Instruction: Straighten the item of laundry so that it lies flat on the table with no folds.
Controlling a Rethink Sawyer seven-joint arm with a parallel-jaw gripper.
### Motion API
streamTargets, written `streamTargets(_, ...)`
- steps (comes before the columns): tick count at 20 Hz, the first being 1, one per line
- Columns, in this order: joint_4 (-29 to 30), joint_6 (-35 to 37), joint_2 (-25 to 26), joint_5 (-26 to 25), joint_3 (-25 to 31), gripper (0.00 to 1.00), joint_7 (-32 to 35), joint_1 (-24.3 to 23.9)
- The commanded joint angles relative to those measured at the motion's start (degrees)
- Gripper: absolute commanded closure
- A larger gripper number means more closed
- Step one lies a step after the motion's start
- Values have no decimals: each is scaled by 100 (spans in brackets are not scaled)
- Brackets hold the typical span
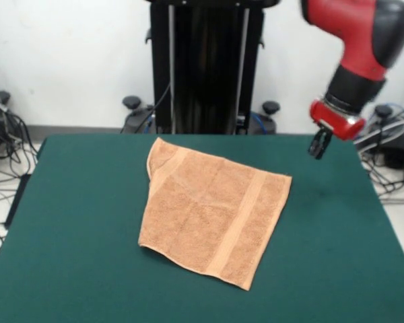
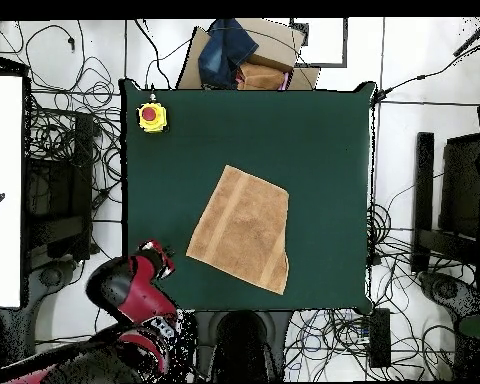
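The peach-orange towel (image 1: pixel 212 212) lies spread near the middle of the dark green table (image 1: pixel 81 222), turned at an angle to the table's edges. Its far left corner (image 1: pixel 158 161) looks folded over on itself, and the rest lies mostly flat, with a band stripe near each short end. In the overhead view the towel (image 2: pixel 241 228) sits on the table (image 2: pixel 324 150) a little toward the robot's side. My gripper (image 1: pixel 318 143) hangs empty above the table's far right corner, well clear of the towel. It shows at the table's lower left edge in the overhead view (image 2: pixel 159 250).
A yellow box with a red button (image 2: pixel 152 117) stands on the table's corner farthest from the robot. A cardboard box with blue cloth (image 2: pixel 242 58) sits beyond that far edge. The black pedestal (image 1: pixel 205 67) rises behind the table. Cables lie on the floor around it.
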Motion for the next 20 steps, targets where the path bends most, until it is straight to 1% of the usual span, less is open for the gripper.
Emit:
streamTargets(1,647,862,-688,-2747,-824,100,-956,-1989)
streamTargets(2,601,941,-730,-3014,-912,100,-1018,-2112)
streamTargets(5,410,1251,-877,-3717,-1332,100,-1162,-2281)
streamTargets(8,224,1307,-863,-4533,-1434,100,-1138,-2705)
streamTargets(10,37,1266,-754,-4917,-1542,100,-1107,-2825)
streamTargets(14,-255,1380,-655,-5431,-1749,100,-924,-2849)
streamTargets(15,-366,1587,-647,-5657,-1773,0,-713,-2881)
streamTargets(18,-391,1531,-635,-5858,-1648,0,-598,-3012)
streamTargets(20,-445,1411,-593,-6132,-1589,0,-491,-3121)
